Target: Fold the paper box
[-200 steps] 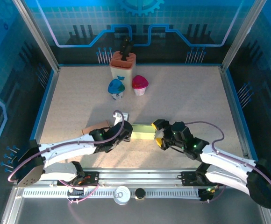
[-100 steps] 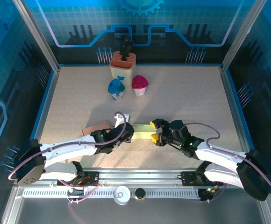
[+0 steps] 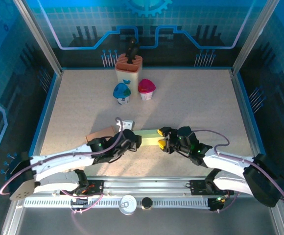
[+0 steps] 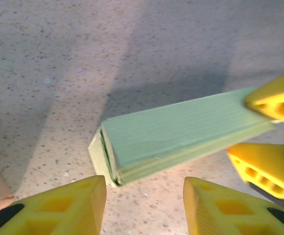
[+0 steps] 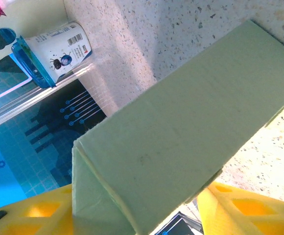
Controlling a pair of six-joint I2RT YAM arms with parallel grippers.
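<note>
Left end effector (image 4: 144, 186) ajar, right one (image 3: 160, 138) straddling box (image 3: 149, 138)

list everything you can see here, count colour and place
paper box: 1, pale green, held up off the table between both arms
cardboard piece: 1, brown, on the table left of the box
small white item: 1, white, just behind the box's left end
blue-lidded cup: 1, blue and white, far centre
pink-lidded cup: 1, pink and white, right of it
holder: 1, orange, behind the cups, black tools inside
table: 1, speckled beige
left arm: 1, white, yellow jaws apart at the box's left end
right arm: 1, white, yellow jaws straddling the box's right end, grip unclear
</note>
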